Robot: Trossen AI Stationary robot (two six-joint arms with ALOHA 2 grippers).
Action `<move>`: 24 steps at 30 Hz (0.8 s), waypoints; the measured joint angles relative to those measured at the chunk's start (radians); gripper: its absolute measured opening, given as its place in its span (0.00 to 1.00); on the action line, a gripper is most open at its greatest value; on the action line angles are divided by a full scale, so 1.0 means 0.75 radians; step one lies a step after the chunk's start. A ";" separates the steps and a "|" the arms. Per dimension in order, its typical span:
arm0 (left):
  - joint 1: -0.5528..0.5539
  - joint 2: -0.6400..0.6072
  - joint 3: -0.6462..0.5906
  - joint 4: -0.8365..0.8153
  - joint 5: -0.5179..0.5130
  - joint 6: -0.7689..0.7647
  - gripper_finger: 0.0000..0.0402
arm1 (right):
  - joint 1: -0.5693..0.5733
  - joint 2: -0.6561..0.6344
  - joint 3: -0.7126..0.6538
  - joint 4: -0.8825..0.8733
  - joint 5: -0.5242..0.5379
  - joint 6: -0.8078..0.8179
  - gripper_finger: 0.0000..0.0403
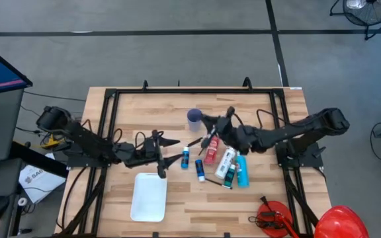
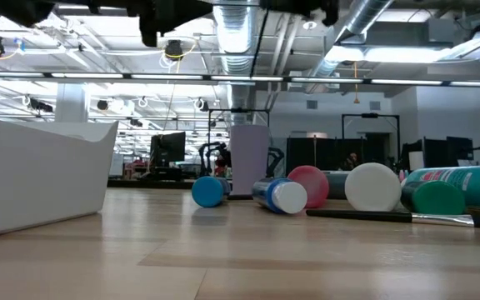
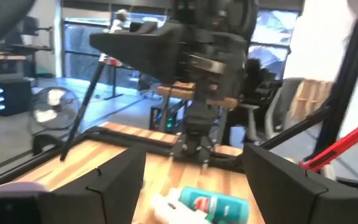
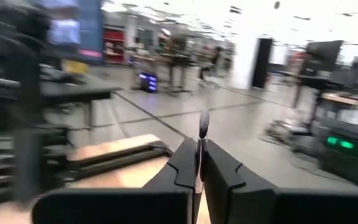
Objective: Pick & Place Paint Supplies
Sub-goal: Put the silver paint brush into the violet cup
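At mid-surface: the paint bottles point(image 1: 218, 162) are seen lying in a loose cluster on the wooden surface point(image 1: 270, 198), right of the white tray point(image 1: 149, 196).
Left claw point(image 1: 172, 151): held above the surface, just left of the cluster; fingers spread apart, nothing gripped.
Right claw point(image 1: 211, 137): raised over the cluster's far edge; fingers pressed shut on a thin dark-handled brush point(image 4: 202, 146).
Lavender cup point(image 1: 194, 117): stood upright behind the bottles.
Second brush point(image 2: 394, 216): laid flat before the white and teal bottles.
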 joint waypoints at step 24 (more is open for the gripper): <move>-0.021 -0.018 0.000 -0.036 -0.031 0.005 0.56 | -0.347 0.224 0.003 -0.115 -0.225 0.202 0.00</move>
